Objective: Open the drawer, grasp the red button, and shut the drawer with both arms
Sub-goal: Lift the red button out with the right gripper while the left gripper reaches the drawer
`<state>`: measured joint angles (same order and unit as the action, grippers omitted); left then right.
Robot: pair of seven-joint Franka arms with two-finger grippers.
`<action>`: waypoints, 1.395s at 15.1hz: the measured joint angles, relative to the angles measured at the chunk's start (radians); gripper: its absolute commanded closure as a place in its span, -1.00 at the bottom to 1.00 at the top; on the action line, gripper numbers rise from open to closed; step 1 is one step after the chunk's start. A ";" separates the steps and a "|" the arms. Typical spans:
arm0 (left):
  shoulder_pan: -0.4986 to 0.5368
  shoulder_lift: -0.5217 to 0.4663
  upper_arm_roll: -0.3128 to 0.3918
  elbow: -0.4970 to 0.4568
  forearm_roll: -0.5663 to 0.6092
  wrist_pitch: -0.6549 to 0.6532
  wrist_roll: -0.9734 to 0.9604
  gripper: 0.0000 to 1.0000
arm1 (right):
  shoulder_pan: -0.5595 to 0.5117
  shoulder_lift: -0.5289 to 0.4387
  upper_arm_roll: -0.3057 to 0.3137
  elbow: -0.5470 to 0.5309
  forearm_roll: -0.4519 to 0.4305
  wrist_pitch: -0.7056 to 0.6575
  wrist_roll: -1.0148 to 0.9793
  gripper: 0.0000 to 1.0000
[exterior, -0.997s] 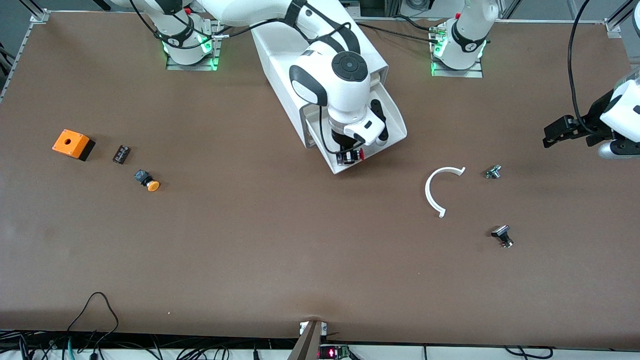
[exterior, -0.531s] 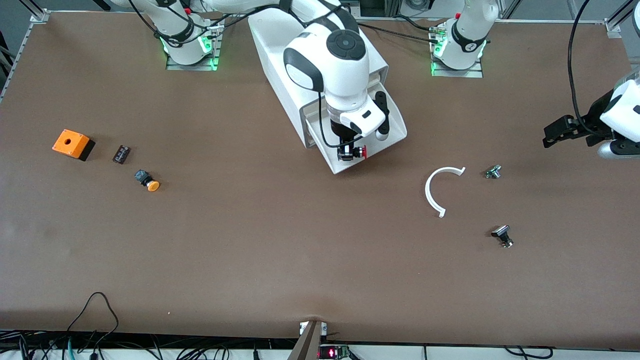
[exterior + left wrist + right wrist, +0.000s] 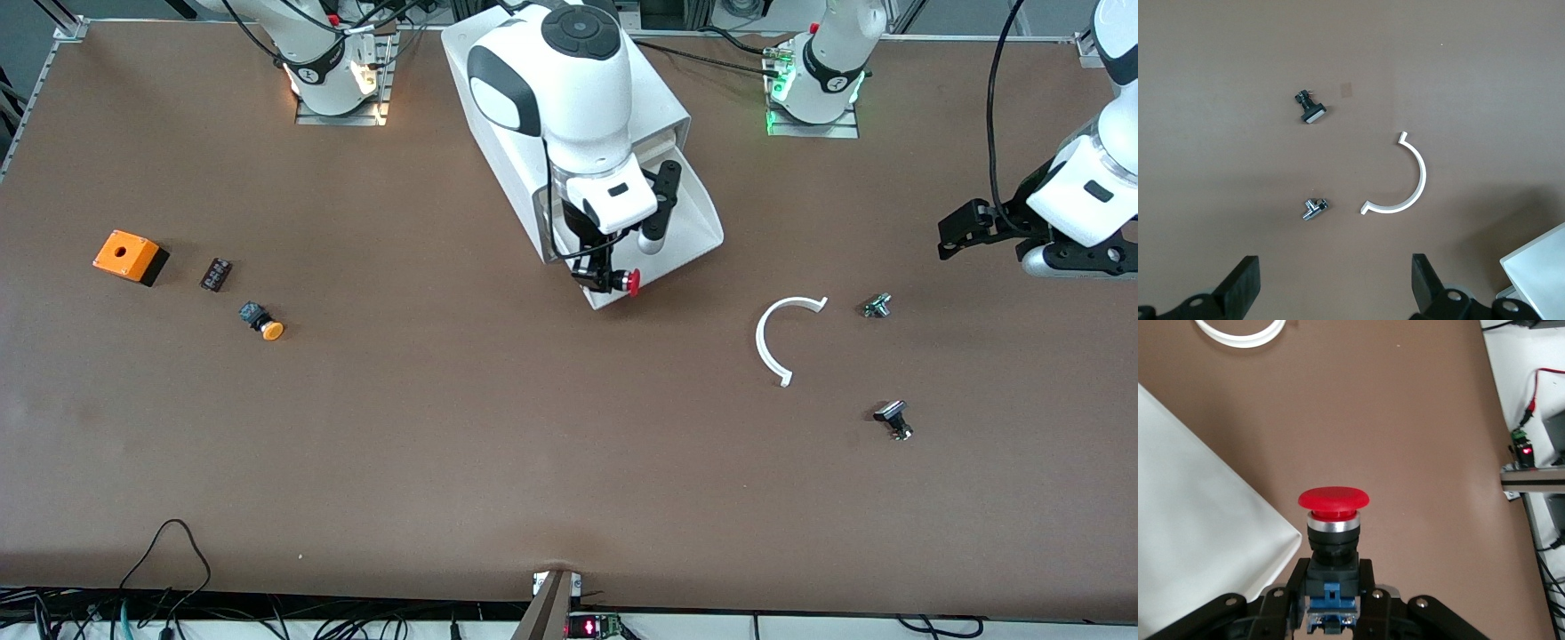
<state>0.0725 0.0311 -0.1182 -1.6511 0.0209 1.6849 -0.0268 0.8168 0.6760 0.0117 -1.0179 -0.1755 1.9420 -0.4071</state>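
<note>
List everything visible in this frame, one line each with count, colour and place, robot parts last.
Box cabinet: one, white, between the arms' bases.
Plastic drawer: one, white, pulled open toward the front camera.
Red-capped push button: one, black-and-blue body, held over the drawer's front edge.
Orange-capped push button: one, toward the right arm's end.
Orange box with a hole: one, same end.
Small black block: one, beside that box.
Curved plastic strip: one, white, toward the left arm's end.
Small metal fittings: two, beside the strip.
Right gripper: shut on the red-capped push button.
Left gripper: open, above the strip and fittings.
</note>
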 measured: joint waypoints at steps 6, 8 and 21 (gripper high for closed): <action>-0.003 0.012 -0.009 -0.001 -0.011 0.000 0.001 -1.00 | 0.000 -0.006 -0.016 0.000 0.000 -0.005 0.343 0.47; -0.019 0.052 -0.011 -0.004 -0.006 0.012 0.003 -1.00 | -0.005 -0.006 -0.033 0.000 0.009 -0.031 0.424 0.47; -0.100 0.109 -0.016 -0.046 0.006 0.056 -0.208 -1.00 | -0.217 -0.086 -0.104 -0.110 0.150 -0.203 0.667 0.47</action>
<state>-0.0278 0.1401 -0.1342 -1.6974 0.0270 1.7410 -0.2346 0.5996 0.5897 -0.0919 -1.1278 -0.0251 1.7386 0.2601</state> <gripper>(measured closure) 0.000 0.665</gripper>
